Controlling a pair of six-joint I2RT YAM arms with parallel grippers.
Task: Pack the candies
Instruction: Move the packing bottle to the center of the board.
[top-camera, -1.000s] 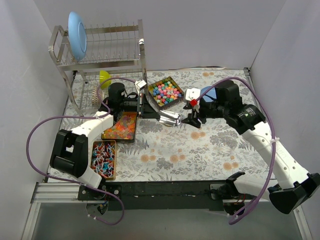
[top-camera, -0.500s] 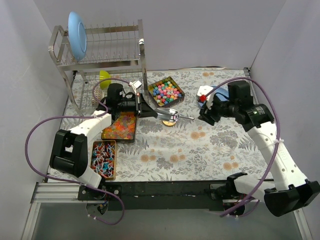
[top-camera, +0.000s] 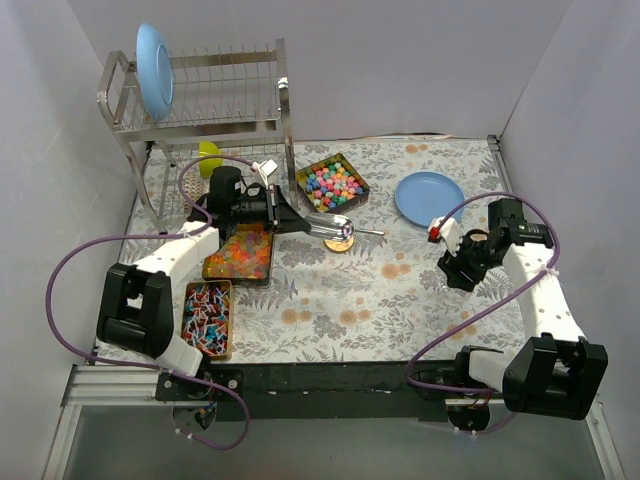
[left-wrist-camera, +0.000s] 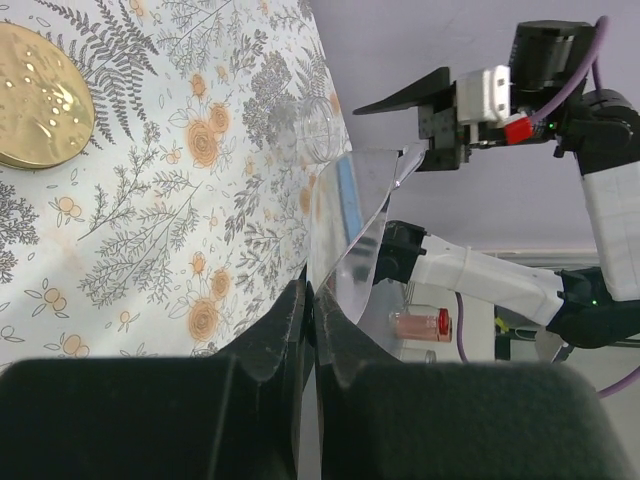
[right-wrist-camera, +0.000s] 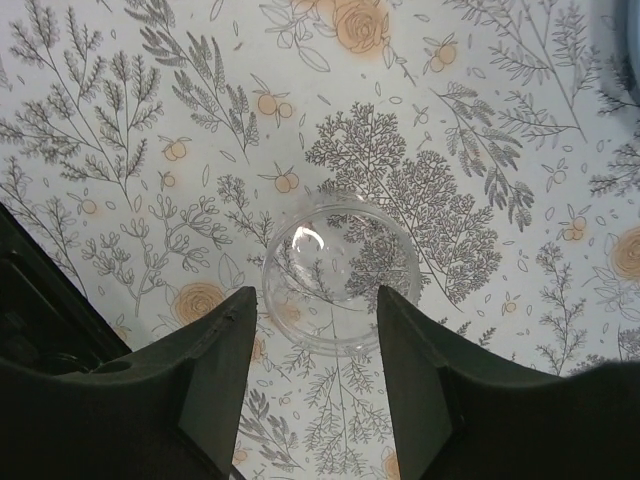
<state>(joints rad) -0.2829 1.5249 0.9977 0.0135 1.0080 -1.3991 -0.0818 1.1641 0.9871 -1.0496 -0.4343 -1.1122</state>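
With the candies (top-camera: 333, 185) in their tray (top-camera: 303, 178) at the back of the table (top-camera: 400, 300) and my left hand (left-wrist-camera: 308, 305) clamped on the metal scoop (top-camera: 335, 228), I judged that my empty, wide-open right hand (right-wrist-camera: 316, 310) should drop squarely around the clear cup (right-wrist-camera: 342, 272) before closing gently.

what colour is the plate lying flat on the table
Light blue. The plate shows best in the top external view, on the floral tablecloth.

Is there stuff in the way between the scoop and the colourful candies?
Nothing visible is. The scoop, held in the left gripper, is just in front of the candies in their open tray, with nothing between them. The gold lid lies on the scoop's near side, not in the path.
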